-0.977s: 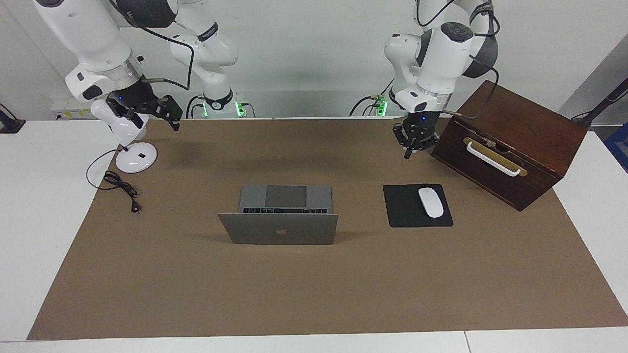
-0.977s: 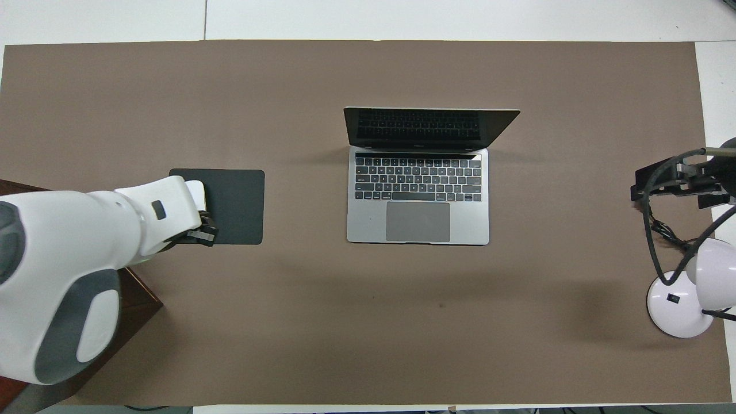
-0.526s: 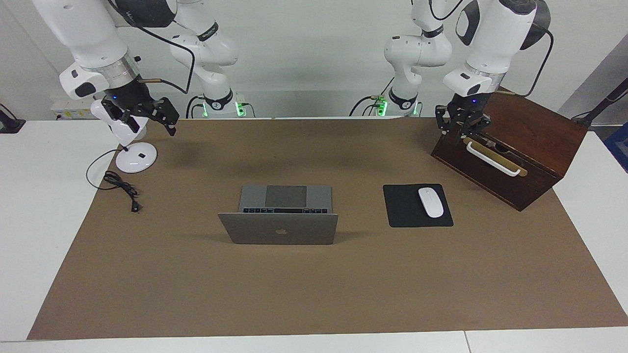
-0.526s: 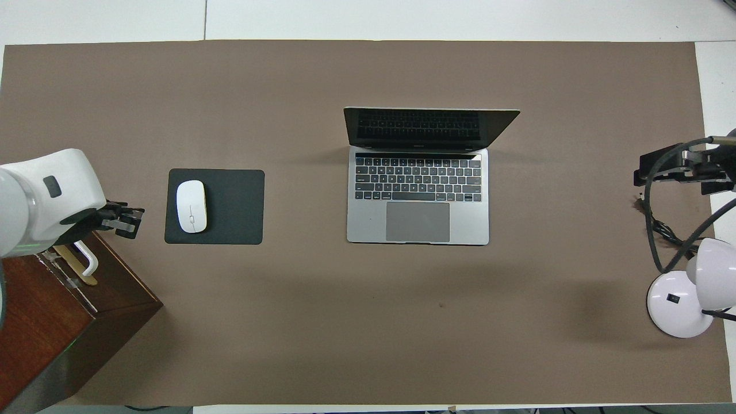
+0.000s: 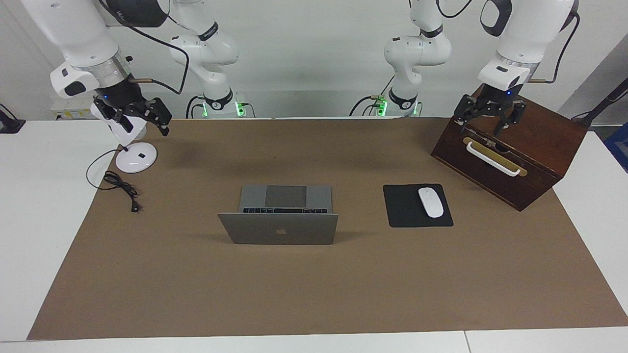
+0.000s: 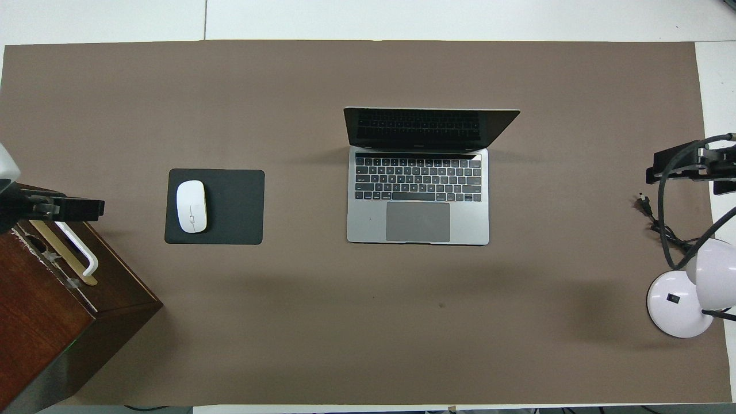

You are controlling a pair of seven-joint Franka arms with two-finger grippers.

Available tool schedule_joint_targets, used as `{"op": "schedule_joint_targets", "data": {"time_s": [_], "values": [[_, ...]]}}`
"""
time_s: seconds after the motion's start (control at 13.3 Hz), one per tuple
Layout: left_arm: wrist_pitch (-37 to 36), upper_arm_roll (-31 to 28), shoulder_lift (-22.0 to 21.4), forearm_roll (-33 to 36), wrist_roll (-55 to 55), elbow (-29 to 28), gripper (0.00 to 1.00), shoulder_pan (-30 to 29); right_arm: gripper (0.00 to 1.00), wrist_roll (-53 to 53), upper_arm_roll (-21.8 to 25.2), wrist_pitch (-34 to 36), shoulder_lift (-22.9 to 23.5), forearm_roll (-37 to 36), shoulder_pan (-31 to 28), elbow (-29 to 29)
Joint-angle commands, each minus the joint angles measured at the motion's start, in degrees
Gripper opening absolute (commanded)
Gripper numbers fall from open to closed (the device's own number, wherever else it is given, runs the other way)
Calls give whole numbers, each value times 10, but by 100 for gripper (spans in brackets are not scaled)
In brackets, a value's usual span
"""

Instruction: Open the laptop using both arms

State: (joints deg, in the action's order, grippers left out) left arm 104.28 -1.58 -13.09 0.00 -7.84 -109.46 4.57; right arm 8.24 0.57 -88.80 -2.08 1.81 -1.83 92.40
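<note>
The silver-grey laptop [image 5: 278,228] [image 6: 418,195] stands open in the middle of the brown mat, its lid upright with the logo facing away from the robots. Its black keys and grey trackpad [image 6: 417,221] are uncovered. Both arms are well away from it. My left gripper [image 5: 486,120] [image 6: 63,208] hangs open over the wooden box at the left arm's end, holding nothing. My right gripper [image 5: 140,122] [image 6: 681,167] hangs open and empty beside the white lamp at the right arm's end.
A dark wooden box [image 5: 535,132] with a white handle [image 5: 493,159] sits slanted at the left arm's end. Between it and the laptop lies a black mouse pad [image 5: 405,213] with a white mouse [image 5: 431,202]. A white lamp [image 5: 136,158] and its black cable [image 5: 120,186] occupy the right arm's end.
My left arm rose and swung from over the mat by the mouse pad to over the wooden box, its gripper going from shut to open. The right gripper drifted slightly outward.
</note>
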Motion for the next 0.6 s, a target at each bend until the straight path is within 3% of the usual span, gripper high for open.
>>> {"op": "schedule_joint_targets", "data": {"time_s": [0.0,0.23,0.53], "values": [[-46,6,48,3,14,86,100,-15,100,-21,4,-1,-9,-8,0,9],[-49,8,65,-1,84,118,100,-11,100,-31,5,0,-8,-11,0,10],[-53,7,68,-20,105,114,100,-13,100,-40,5,6,-9,-31,-3,10]]}}
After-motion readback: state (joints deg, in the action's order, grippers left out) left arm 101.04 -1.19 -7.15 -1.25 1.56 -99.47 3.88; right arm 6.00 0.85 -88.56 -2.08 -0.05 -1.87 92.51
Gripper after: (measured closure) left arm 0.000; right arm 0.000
